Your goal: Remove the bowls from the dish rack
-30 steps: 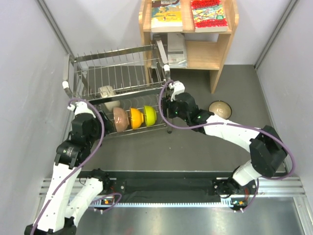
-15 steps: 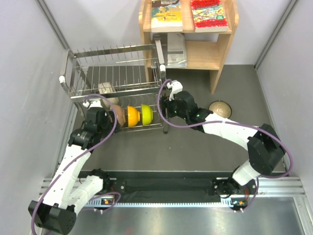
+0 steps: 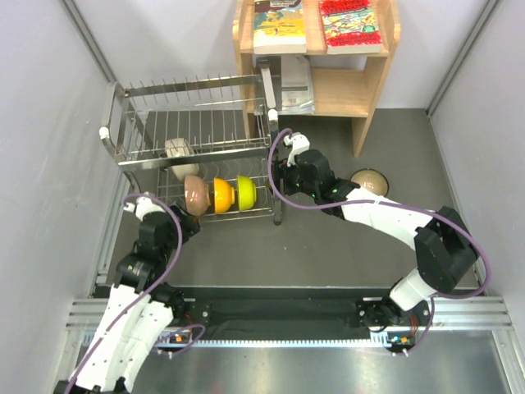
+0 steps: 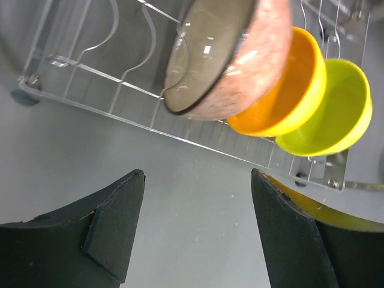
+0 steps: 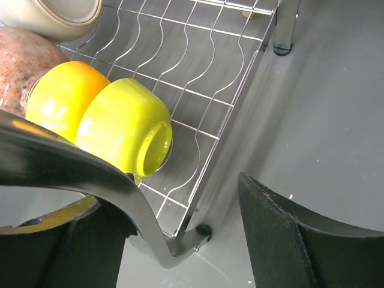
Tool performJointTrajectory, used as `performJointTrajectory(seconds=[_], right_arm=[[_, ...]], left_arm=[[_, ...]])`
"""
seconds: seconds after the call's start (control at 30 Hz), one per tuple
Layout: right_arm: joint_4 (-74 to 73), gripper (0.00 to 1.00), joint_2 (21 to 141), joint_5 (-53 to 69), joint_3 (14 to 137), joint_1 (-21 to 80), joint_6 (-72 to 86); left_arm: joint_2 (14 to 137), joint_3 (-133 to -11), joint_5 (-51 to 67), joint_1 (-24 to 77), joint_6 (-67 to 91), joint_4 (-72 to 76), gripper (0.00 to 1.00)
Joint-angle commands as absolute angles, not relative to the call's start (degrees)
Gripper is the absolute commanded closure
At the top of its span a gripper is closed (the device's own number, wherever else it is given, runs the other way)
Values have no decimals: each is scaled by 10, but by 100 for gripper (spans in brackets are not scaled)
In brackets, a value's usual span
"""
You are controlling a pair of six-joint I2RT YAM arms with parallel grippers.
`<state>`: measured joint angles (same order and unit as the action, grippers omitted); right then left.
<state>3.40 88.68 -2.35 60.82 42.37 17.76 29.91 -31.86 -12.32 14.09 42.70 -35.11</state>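
Observation:
The steel wire dish rack (image 3: 197, 90) stands at the far left. On its lower tier, three bowls stand on edge in a row: pinkish-brown (image 3: 195, 194), orange (image 3: 220, 194) and yellow-green (image 3: 244, 191). A cream-white bowl (image 3: 180, 150) lies behind them. No teal-blue bowl shows. My left gripper (image 3: 184, 223) is open and empty, just in front of the rack, below the pinkish-brown bowl (image 4: 240, 60). My right gripper (image 3: 279, 176) is open at the rack's right end; the rack's steel corner tube (image 5: 138, 210) runs beside its left finger, near the yellow-green bowl (image 5: 120, 126).
A tan-brown bowl (image 3: 369, 181) sits upright on the grey table to the right of the rack. A wooden bookshelf (image 3: 328, 57) with books stands at the back, close to the rack's right end. Grey walls close in on both sides.
The rack turned from a tilted stance to square with the back wall. My left arm drew back from the rack toward the near edge. My right gripper stayed at the rack's right end.

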Motion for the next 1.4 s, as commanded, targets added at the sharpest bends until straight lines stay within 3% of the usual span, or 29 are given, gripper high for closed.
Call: performJointTrajectory(seconds=[0.0,0.43,0.77,1.37], right_arm=[[42,31,867,-33,615,406,173],[30,31,845,-28,606,393,164],[33,31,841,-17,591,380,159],[38,31,860,-4,592,373,154]], left_arm=[[251,-294,-186,143,460,-271,24],[356,-262,-183,143,352,-124,23],[358,-215,-181,143,293,-34,23],[330,-102,-62,143,245,135,25]])
